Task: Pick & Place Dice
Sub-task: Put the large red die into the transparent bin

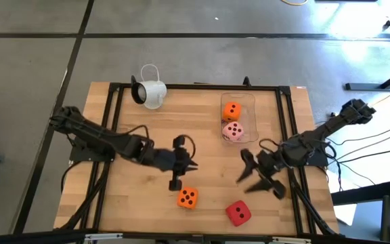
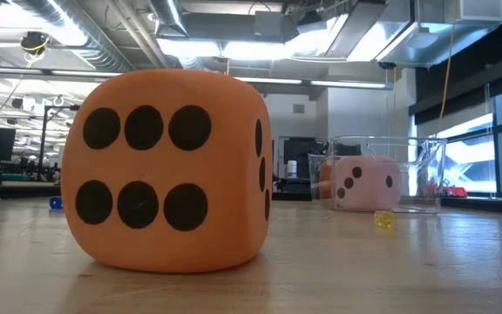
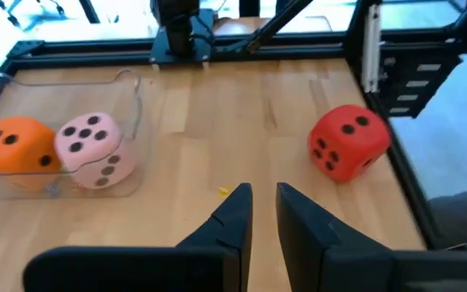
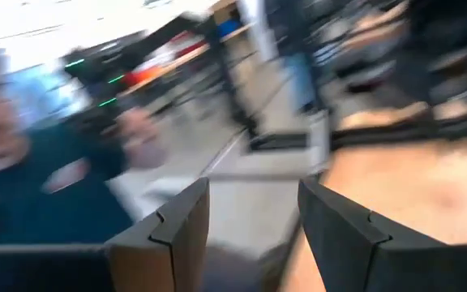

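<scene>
In the high view, one orange die (image 1: 187, 197) and the red die (image 1: 237, 213) rest on the wood near the table's near edge. The second orange die (image 1: 231, 110) and the pale pink die (image 1: 233, 131) sit inside a clear container (image 1: 248, 102) toward the far edge. My left gripper (image 1: 191, 165) hovers just far of the loose orange die, its fingers only a narrow gap apart and holding nothing. Its wrist view shows the gripper (image 3: 263, 199), the red die (image 3: 349, 142) and the pink die (image 3: 94, 148). My right gripper (image 1: 257, 173) is partly open above bare wood, right of the red die. The orange die (image 2: 168, 170) fills the low view.
A white mug-like camera (image 1: 151, 93) lies near the far left corner. A black frame (image 1: 111, 135) runs along the table's sides. A tiny yellow bit (image 3: 223, 191) lies on the wood. A person in a teal top (image 4: 47, 178) shows beyond the table in the blurred right wrist view.
</scene>
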Motion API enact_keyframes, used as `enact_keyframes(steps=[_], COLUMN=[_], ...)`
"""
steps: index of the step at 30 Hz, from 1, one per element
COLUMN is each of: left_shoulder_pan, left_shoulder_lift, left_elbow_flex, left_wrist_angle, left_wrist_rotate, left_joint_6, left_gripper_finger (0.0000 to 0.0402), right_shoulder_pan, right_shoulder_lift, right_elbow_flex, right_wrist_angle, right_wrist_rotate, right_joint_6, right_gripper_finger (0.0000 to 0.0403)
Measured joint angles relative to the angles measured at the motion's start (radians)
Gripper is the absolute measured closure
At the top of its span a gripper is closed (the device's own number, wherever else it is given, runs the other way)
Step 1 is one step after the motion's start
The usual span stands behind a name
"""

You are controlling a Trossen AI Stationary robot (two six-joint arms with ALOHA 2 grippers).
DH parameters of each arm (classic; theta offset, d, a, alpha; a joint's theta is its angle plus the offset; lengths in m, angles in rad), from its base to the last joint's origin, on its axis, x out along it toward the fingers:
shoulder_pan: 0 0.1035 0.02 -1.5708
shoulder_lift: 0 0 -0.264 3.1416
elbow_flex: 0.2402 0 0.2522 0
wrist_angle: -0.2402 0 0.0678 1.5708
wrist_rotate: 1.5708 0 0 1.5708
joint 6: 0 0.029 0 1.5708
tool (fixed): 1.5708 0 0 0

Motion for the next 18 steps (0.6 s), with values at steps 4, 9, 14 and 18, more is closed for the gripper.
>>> enact_keyframes(steps=[4, 9, 14, 18], left_shoulder_pan=[-0.056, -0.108, -0.134, -0.147], left_shoulder_lift=[0.003, 0.001, 0.001, 0.001], left_elbow_flex=[0.0, 0.0, 0.0, 0.0], left_wrist_angle=[0.019, 0.053, 0.065, 0.076], left_wrist_rotate=[-0.069, -0.182, -0.232, -0.263], left_joint_6=[-0.033, -0.057, -0.08, -0.084], left_gripper_finger=[0.0351, 0.0351, 0.0352, 0.035], right_shoulder_pan=[0.059, 0.141, 0.211, 0.248], right_shoulder_lift=[0.0, 0.039, 0.136, 0.234], right_elbow_flex=[0.0, 0.0, 0.001, 0.003], right_wrist_angle=[-0.011, -0.013, -0.006, 0.038], right_wrist_rotate=[-0.087, -0.156, -0.206, -0.232], right_joint_6=[0.058, 0.107, 0.168, 0.234], right_gripper_finger=[0.0213, 0.0213, 0.0213, 0.0213])
